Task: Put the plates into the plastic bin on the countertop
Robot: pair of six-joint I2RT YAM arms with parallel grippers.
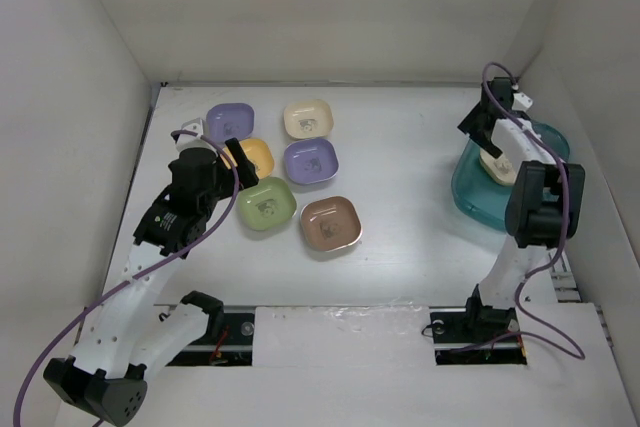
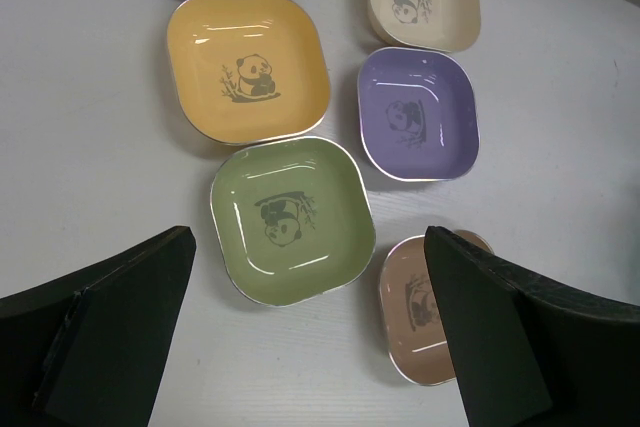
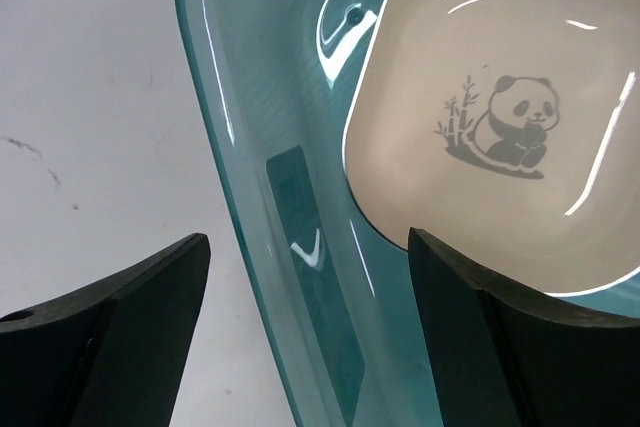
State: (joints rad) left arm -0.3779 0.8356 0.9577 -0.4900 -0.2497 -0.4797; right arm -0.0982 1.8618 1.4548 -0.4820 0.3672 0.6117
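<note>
Several plates lie grouped on the white countertop (image 1: 400, 147): purple (image 1: 228, 122), cream (image 1: 308, 119), yellow-orange (image 1: 256, 156), purple (image 1: 310, 161), green (image 1: 267, 203) and brown (image 1: 330, 223). My left gripper (image 2: 310, 332) hangs open well above them, the green plate (image 2: 292, 219) ahead of its jaws and the brown plate (image 2: 415, 312) partly behind the right finger. At the right, the teal plastic bin (image 1: 470, 187) holds a cream plate (image 3: 500, 117). My right gripper (image 3: 310, 327) is open over the bin's left wall, holding nothing.
White walls close in the countertop on the left, back and right. The bin sits tight against the right wall. My right arm (image 1: 530, 207) stands over the bin's near side. Bare countertop lies between the plates and the bin.
</note>
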